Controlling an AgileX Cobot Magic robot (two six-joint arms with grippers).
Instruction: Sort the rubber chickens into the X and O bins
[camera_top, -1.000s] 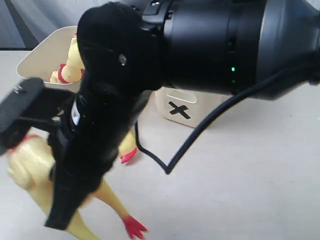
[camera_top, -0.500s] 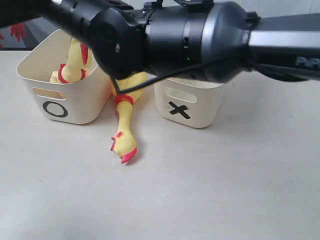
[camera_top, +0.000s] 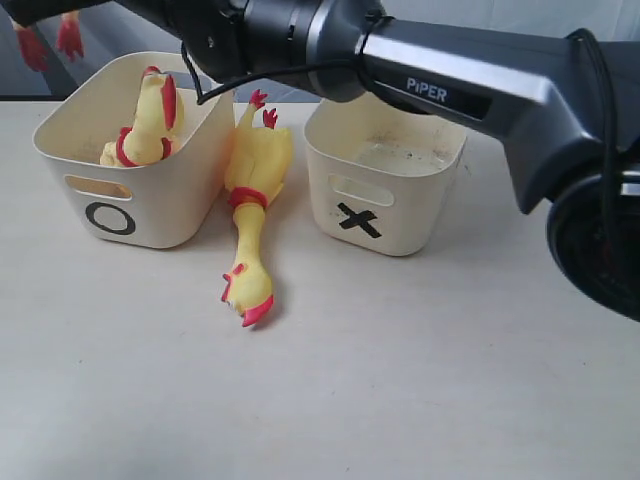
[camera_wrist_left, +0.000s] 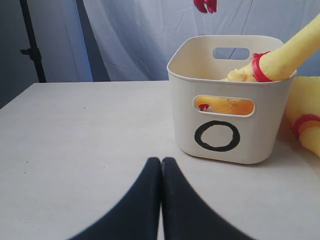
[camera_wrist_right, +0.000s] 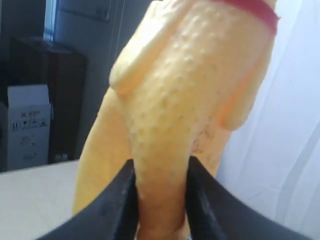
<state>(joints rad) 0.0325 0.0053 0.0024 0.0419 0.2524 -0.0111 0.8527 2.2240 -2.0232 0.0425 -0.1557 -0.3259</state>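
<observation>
Three rubber chickens appear in the exterior view. One chicken (camera_top: 150, 120) sits inside the O bin (camera_top: 170, 200), its head leaning on the rim. A second chicken (camera_top: 250, 190) lies on the counter (camera_top: 400, 380) between the O bin and the X bin (camera_top: 400, 215), with its beak toward the camera and its red feet up at the back. Of the third chicken (camera_top: 68, 35) only the red feet show, hanging at the top left corner. The right arm (camera_top: 470, 85) stretches from the right edge across both bins to that corner; its end effector is cut off by the frame.

The left wrist view shows what the exterior view leaves out. The left end effector (camera_wrist_left: 161, 165) sits low over the counter, facing the O mark, with its fingers pressed together on nothing. The red feet dangle above the bin's far rim.

The right wrist view gives the grip. The right end effector (camera_wrist_right: 160, 172) is clamped on the third chicken's pimpled yellow body, one dark finger (camera_wrist_right: 122, 200) on each side. A red ring sits at the top edge. The chicken is held in the air, with a curtain and a dim room behind it.
</observation>
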